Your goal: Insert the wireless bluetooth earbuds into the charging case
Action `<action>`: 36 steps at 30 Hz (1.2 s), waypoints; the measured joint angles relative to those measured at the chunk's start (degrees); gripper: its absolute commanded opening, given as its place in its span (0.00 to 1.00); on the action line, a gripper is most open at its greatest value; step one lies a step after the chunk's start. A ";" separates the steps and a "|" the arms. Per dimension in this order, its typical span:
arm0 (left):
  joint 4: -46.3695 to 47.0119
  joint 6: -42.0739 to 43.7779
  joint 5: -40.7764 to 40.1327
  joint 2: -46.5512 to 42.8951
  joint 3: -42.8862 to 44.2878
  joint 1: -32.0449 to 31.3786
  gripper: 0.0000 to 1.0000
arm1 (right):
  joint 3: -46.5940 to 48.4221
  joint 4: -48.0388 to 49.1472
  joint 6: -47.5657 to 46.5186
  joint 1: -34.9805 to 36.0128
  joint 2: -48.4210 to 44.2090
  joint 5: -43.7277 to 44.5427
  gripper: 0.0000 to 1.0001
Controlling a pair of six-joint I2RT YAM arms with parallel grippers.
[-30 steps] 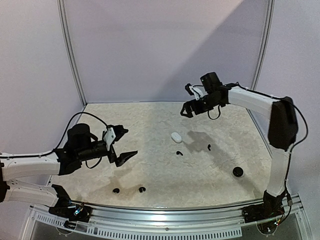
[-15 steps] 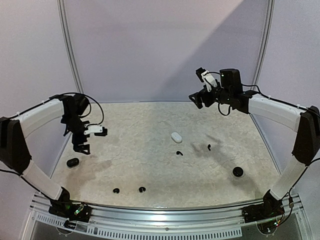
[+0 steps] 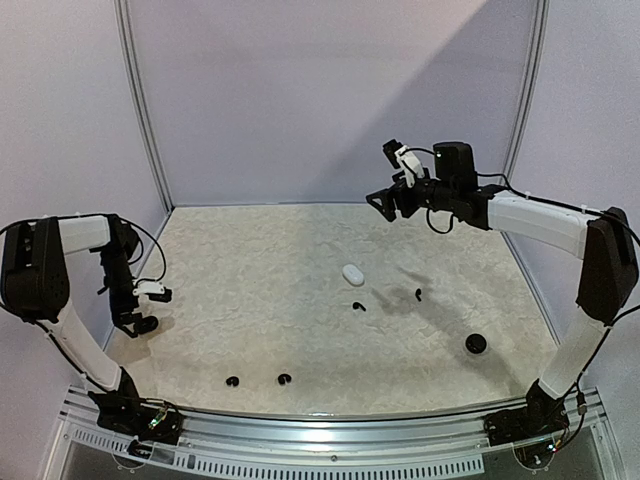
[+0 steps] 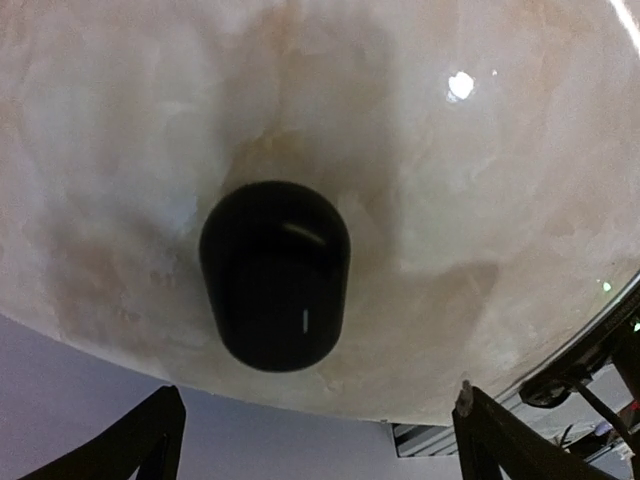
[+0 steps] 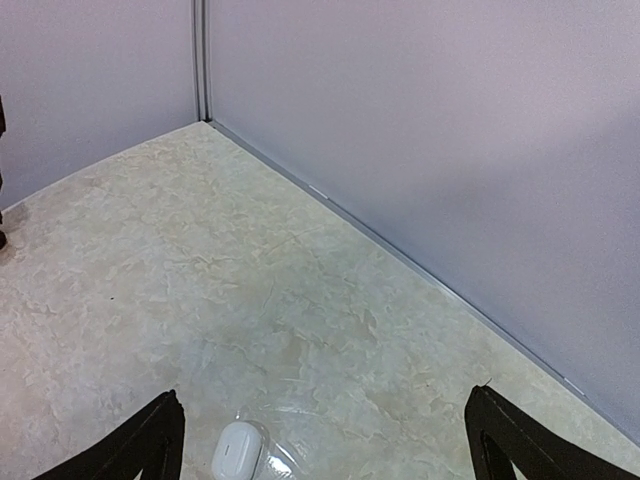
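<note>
Left wrist view: left gripper [image 4: 318,398] gapes wide, empty, black case [image 4: 275,288] at twelve o'clock bearing one tiny white tick; right gripper [image 5: 325,400] equally spread, holding nothing.

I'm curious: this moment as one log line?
left gripper: open above black case | right gripper: open, raised | buds: loose on table

Left fingers [image 4: 140,448] and right fingers [image 5: 148,448] wide apart
</note>
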 measured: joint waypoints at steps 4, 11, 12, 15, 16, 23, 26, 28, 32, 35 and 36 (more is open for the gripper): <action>6.32 2.62 0.11 0.00 -4.74 0.00 0.83 | -0.07 -0.02 0.59 0.00 0.00 -0.59 0.99; 13.25 3.37 -0.26 1.49 -6.38 0.00 0.58 | -0.22 0.04 1.75 0.00 0.00 -2.10 0.99; 13.81 3.52 -0.17 1.79 -6.38 -0.02 0.53 | -0.22 0.11 1.84 0.00 0.00 -2.29 0.99; 14.16 3.28 0.26 2.36 -6.62 -0.15 0.32 | -0.22 0.35 2.03 0.00 0.00 -2.91 0.99; 14.14 2.67 0.48 2.43 -6.78 -0.20 0.26 | -0.22 0.37 2.08 0.00 0.00 -3.04 0.99; 12.48 -0.04 1.92 2.34 -6.64 -1.36 0.00 | -0.22 0.39 2.84 0.00 0.00 -3.63 0.99; 9.68 -2.25 4.04 2.05 -5.22 -3.04 0.00 | -0.09 0.22 3.37 0.00 0.00 -3.58 0.99; 7.48 -3.63 5.66 0.57 -3.39 -5.57 0.00 | 0.55 -0.52 4.24 0.00 0.00 -3.48 0.99; 3.76 -6.51 6.60 -5.31 2.95 -15.32 0.00 | 5.20 -4.50 7.65 0.00 0.13 -3.43 0.92; 4.98 -7.76 6.69 -10.60 7.52 -23.19 0.00 | 11.04 -7.93 11.19 0.00 1.25 -3.80 0.83; 6.10 -7.67 6.54 -12.66 7.78 -25.27 0.00 | 13.51 -9.40 12.66 0.00 1.97 -3.87 0.81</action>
